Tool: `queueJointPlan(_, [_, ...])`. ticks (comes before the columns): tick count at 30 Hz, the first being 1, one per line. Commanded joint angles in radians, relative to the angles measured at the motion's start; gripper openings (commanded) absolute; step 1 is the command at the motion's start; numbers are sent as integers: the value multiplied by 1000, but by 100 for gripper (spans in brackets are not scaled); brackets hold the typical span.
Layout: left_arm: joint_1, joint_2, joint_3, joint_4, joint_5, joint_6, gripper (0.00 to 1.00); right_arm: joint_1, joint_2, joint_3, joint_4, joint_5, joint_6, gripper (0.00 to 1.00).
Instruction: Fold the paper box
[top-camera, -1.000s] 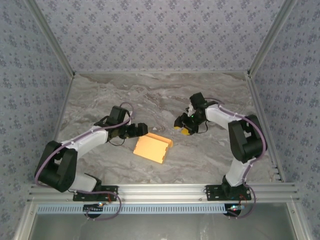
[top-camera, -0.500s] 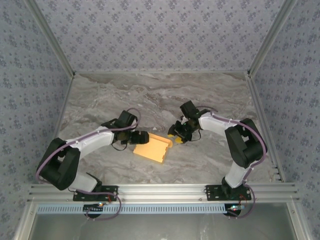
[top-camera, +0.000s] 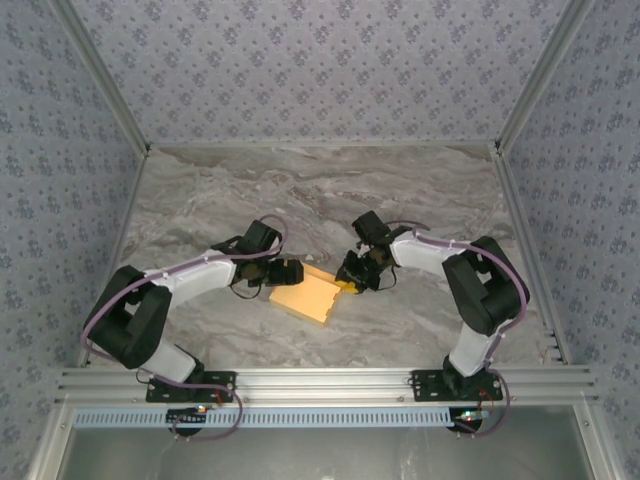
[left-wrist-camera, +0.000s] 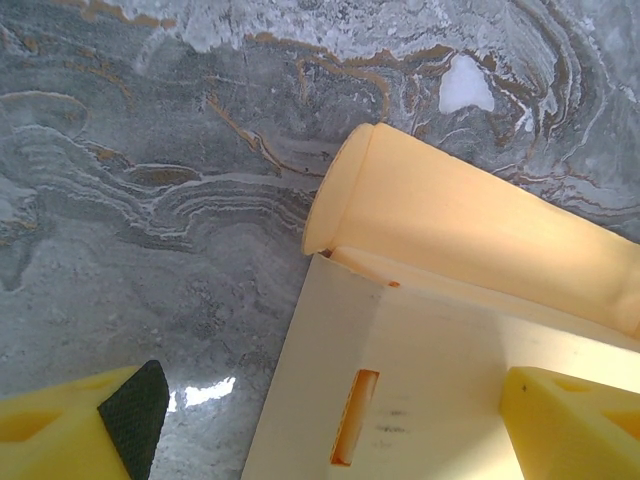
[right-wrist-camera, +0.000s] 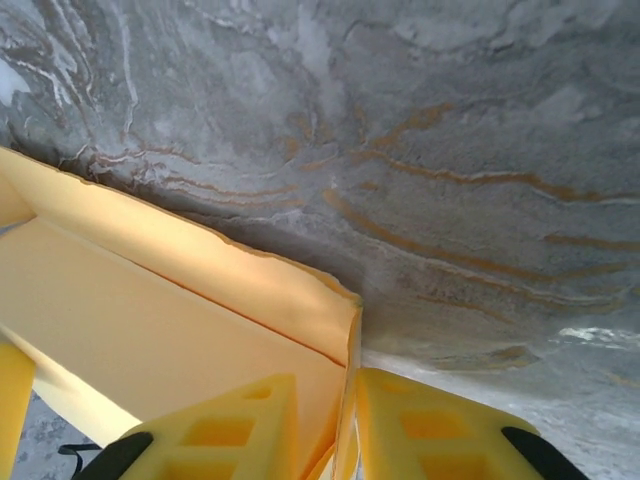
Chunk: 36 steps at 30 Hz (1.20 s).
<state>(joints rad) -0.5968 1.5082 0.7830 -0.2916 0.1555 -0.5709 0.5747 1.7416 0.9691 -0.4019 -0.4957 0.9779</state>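
Right end effector (right-wrist-camera: 348, 388) pinches paper box (top-camera: 303, 297); left end effector (left-wrist-camera: 325, 400) gapes over table (left-wrist-camera: 150, 200).

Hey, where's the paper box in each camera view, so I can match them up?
Top external: the paper box lies near the middle of the picture, on the marble table.
Left wrist: lower right, a slotted panel with a curled flap above it.
Right wrist: lower left, one wall raised.
Shared landmark: the grey, brown-veined marble table.

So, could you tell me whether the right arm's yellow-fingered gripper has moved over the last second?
Yes. The right gripper has shifted leftward and nearer the aluminium base rail, reaching the edge of the tan cardboard box.
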Motion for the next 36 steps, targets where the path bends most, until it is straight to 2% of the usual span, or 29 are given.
queueJointPlan(1, [-5, 35, -11, -81, -71, -12, 88, 3, 24, -7, 25, 32, 12, 19])
queueJointPlan(5, [-1, 38, 0, -48, -5, -5, 89, 2, 41, -2, 61, 30, -4, 13])
queueJointPlan(12, [24, 7, 7, 36, 113, -32, 90, -10, 18, 20, 121, 1, -115, 9])
queueJointPlan(23, [73, -59, 9, 100, 146, -66, 91, -65, -36, 48, 225, -87, -378, 6])
queueJointPlan(28, [86, -145, -26, 172, 157, -73, 94, -102, -60, 41, 274, -110, -443, 6])
queueJointPlan(36, [124, -235, -59, 178, 147, -63, 98, -126, -75, 46, 317, -119, -565, 7])
